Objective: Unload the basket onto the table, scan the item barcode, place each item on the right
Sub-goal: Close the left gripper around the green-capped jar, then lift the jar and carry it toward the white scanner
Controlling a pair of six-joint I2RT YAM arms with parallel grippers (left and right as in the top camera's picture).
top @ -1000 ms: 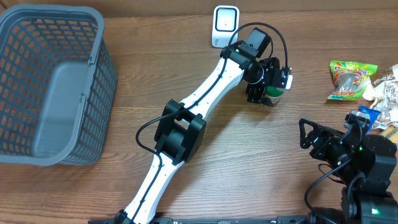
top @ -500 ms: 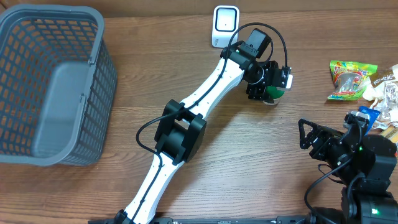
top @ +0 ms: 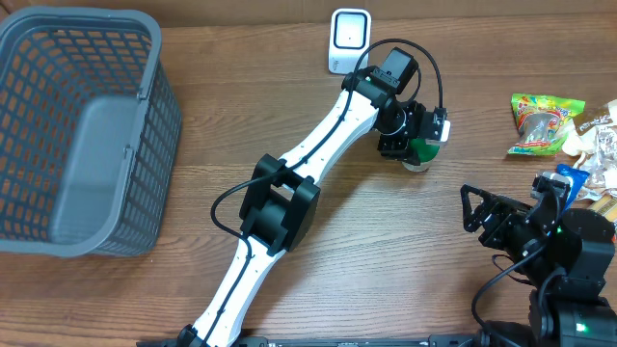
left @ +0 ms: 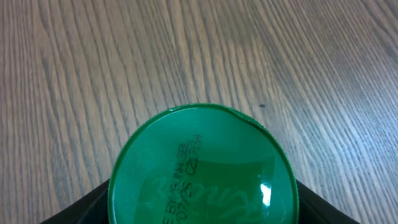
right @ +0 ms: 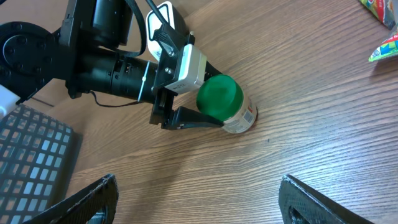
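The item is a small jar with a green lid (top: 422, 150) and a white label, standing on the wooden table right of centre. Its lid (left: 202, 168) fills the left wrist view, with printed date code on top; no barcode shows. My left gripper (top: 415, 143) reaches over it from the left, its black fingers (left: 93, 205) closing in on both sides of the lid, not yet shut on the jar (right: 224, 102). The white scanner (top: 349, 40) stands at the back edge, just behind that arm. My right gripper (top: 479, 210) rests open and empty at the front right, its jaws (right: 199, 199) wide apart over bare wood.
A grey plastic basket (top: 77, 125) takes up the far left. Snack packets (top: 545, 122) and a pile of wrapped items (top: 593, 145) lie at the right edge. The left arm stretches diagonally across the middle of the table.
The left gripper's fingers have begun closing from wide open around the jar's lid, and the gripper has shifted slightly toward the front. The right arm has stayed still.
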